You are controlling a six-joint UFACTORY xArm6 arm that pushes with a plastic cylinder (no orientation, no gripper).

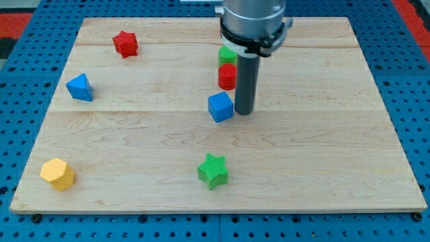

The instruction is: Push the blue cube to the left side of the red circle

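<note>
The blue cube (220,107) sits near the board's middle. The red circle (227,76) stands just above it, slightly to the view's right, partly hidden by my rod. My tip (243,111) rests on the board right beside the blue cube's right side, touching or nearly touching it, and below the red circle's right edge.
A green block (227,54) sits just above the red circle, partly hidden by the arm. A red star (125,44) is at the top left, a blue triangle-like block (80,88) at the left, a yellow hexagon (58,174) at the bottom left, a green star (213,170) at bottom centre.
</note>
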